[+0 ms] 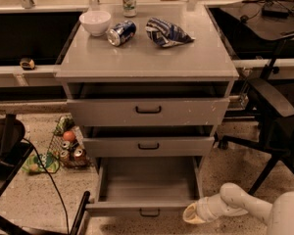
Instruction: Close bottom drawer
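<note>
The bottom drawer (147,207) of the grey cabinet (147,62) is pulled far out, showing its plain grey interior (148,180) and a small dark loop handle (149,213) on its short front panel. My gripper (189,214) sits at the end of the white arm (245,207), low at the bottom right, close beside the right end of the drawer's front panel. The middle drawer (148,146) and the tall top drawer (148,110) each stand slightly open.
A white bowl (95,21), a lying can (121,33), an upright can (129,0) and a crumpled blue bag (166,33) are on the cabinet top. A wire basket of cans (67,148) stands left on the floor. Black chairs stand left (5,146) and right (274,111).
</note>
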